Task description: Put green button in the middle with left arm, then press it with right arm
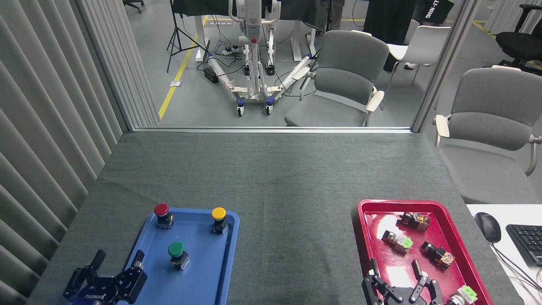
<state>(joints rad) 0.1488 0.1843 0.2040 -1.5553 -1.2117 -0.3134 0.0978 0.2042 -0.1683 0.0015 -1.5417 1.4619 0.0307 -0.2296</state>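
**benchrat:** so where's the green button (176, 250) sitting; anyone see it clearly?

**servo_dan:** yep; it's upright in the blue tray (203, 275), roughly mid-tray, green cap up; the red button (161, 209) is at the tray's far left corner and the yellow button (218, 213) at the far right corner, both well apart from the green one; nothing is touching it

**benchrat:** and the left gripper (118, 259)?

**servo_dan:** low at the near left, right at the tray's left edge; jaws are spread apart with nothing between them; one finger hangs over the grey cloth outside the tray, the other sits about at the tray rim; the white ROBOTIQ lettering shows on its body; it's near the green button, but there's a clear gap between them

**benchrat:** right side?

**servo_dan:** right gripper (396, 269) is at the bottom edge over the near end of the red tray (368, 212); jaws apart there too, empty; a few small switch parts lie scattered in that tray, some with light green or orange bits

**benchrat:** the middle (292, 237)?

**servo_dan:** bare dark grey cloth on the surface between the two trays; a mouse (488, 226) and keyboard (527, 242) sit off to the far right
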